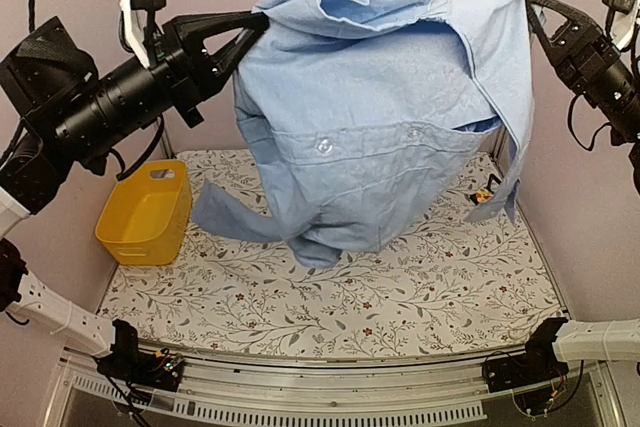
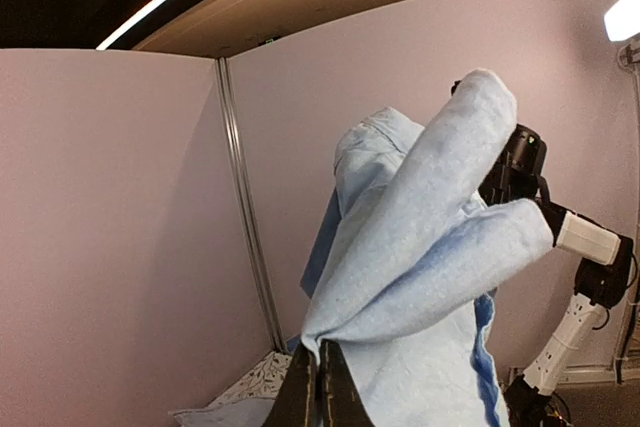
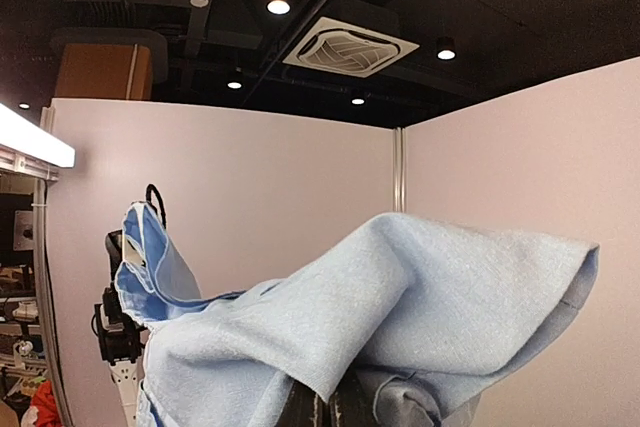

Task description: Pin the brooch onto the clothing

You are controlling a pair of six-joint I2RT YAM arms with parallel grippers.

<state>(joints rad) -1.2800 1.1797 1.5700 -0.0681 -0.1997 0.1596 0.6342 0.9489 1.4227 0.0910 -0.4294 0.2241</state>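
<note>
Our left pincer (image 1: 262,22), upper left, and right pincer (image 1: 531,2), upper right, each pinch the shirt (image 1: 370,117) tight. We hold it up wide so its front shows for pinning. Maybe the brooch (image 1: 484,194) is that orange speck on the table (image 1: 300,297), middle right.

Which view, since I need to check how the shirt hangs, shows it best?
Top external: the shirt hangs whole between the left gripper and the right gripper, with its front buttons and a sleeve showing. Each wrist view shows only a bunched fold of it, pinched at the picture's bottom edge.
</note>
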